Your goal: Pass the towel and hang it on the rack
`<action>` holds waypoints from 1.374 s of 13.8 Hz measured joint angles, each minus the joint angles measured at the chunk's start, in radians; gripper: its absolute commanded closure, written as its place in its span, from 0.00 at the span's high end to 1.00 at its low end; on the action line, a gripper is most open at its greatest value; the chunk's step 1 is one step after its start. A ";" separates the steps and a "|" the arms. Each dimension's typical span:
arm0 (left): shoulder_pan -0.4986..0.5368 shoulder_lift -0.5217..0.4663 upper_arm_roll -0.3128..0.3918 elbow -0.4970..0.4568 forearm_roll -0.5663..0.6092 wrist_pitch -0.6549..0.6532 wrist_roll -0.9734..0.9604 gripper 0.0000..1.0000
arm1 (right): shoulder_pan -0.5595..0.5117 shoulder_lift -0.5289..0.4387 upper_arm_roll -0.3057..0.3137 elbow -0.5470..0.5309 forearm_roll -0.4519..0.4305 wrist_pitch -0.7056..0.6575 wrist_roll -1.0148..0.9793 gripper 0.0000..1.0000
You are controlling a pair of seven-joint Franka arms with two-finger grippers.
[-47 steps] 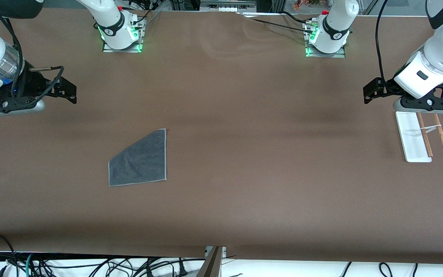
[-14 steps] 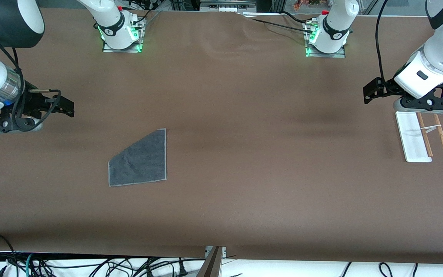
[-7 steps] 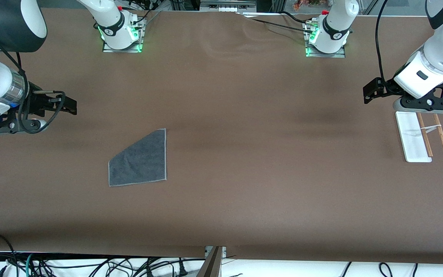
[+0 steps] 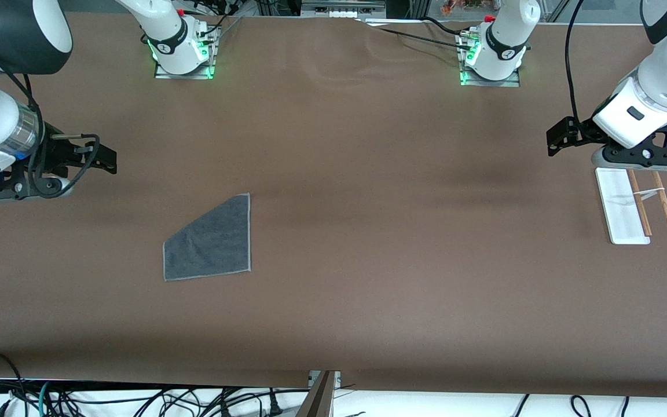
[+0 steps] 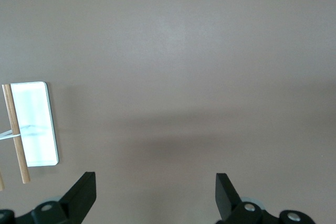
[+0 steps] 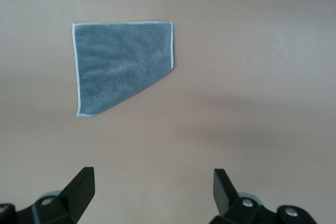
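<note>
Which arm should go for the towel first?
Right. The towel lies flat toward the right arm's end of the table, and the open right gripper hangs nearest it. The open left gripper waits by the rack.

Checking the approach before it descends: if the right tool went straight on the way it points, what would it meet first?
Probably the bare brown tablecloth. The open right tool points down beside the flat dark grey terry towel, not directly at it, though depth is unclear.
</note>
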 measured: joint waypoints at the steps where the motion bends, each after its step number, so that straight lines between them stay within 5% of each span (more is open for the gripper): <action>1: 0.000 0.000 0.000 0.000 0.000 0.000 0.000 1.00 | 0.000 -0.005 0.000 0.000 0.000 0.000 0.000 1.00; 19: 0.000 0.000 0.000 0.000 0.000 0.000 0.000 1.00 | 0.018 -0.017 0.006 -0.001 0.005 -0.008 -0.031 1.00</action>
